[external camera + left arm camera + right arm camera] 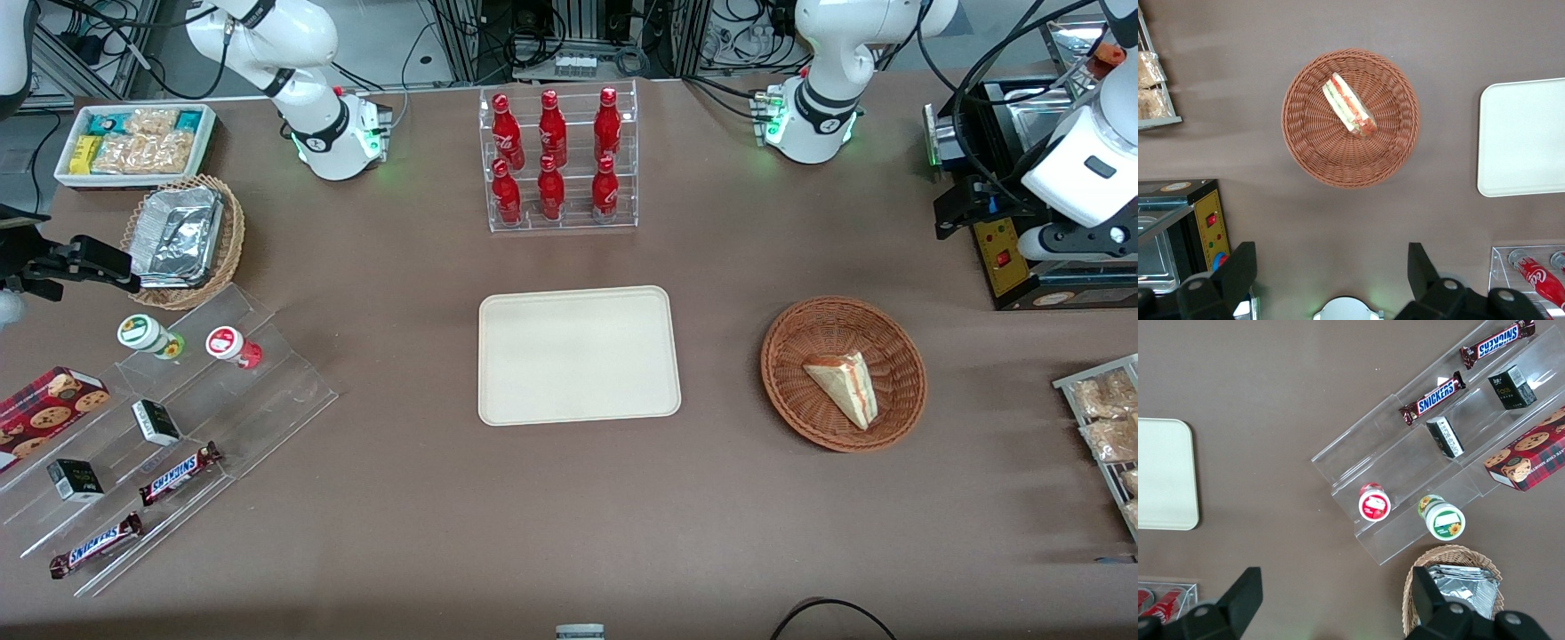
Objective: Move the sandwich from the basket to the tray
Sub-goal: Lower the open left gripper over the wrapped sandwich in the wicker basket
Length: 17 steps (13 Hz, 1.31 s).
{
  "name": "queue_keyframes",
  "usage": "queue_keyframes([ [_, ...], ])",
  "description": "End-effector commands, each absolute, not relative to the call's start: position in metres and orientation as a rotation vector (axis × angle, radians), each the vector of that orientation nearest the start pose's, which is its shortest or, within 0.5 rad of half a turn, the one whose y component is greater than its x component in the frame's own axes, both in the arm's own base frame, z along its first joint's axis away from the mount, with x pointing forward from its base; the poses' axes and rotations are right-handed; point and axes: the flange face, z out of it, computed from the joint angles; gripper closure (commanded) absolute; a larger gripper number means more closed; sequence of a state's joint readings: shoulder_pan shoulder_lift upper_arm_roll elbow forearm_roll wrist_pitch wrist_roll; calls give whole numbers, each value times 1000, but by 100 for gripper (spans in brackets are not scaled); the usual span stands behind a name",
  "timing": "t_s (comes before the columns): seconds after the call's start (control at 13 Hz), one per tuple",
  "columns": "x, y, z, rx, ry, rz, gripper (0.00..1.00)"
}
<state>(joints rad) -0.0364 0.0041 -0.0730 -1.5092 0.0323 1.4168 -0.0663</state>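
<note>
While the left wrist view shows the gripper [1331, 277], fingers spread apart, high above the basket [900, 348], sandwich [843, 386] lies inside basket; tray [578, 404] sits bare beside basket.

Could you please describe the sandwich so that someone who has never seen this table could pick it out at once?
Start at the cream tray in the middle of the table, then look toward the working arm's end to the round reddish-brown basket. The sandwich lies inside: a pale triangular wedge with red and green filling. The open gripper hangs high above the table, beside the basket.
</note>
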Motion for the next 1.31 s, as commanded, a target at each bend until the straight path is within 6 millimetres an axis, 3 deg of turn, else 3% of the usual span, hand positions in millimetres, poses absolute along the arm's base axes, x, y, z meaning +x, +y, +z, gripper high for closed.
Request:
queue_keyframes([
  [0.0,556,-56,642,-3088,89,87,0],
  [0.23,568,-53,625,-3062,75,112,0],
  [0.46,586,-48,583,-3051,53,153,0],
  [0.77,597,-31,510,-3063,-40,119,0],
  [1.0,608,-33,452,-3059,-241,94,0],
  [1.23,599,-37,399,-3062,-376,10,0],
])
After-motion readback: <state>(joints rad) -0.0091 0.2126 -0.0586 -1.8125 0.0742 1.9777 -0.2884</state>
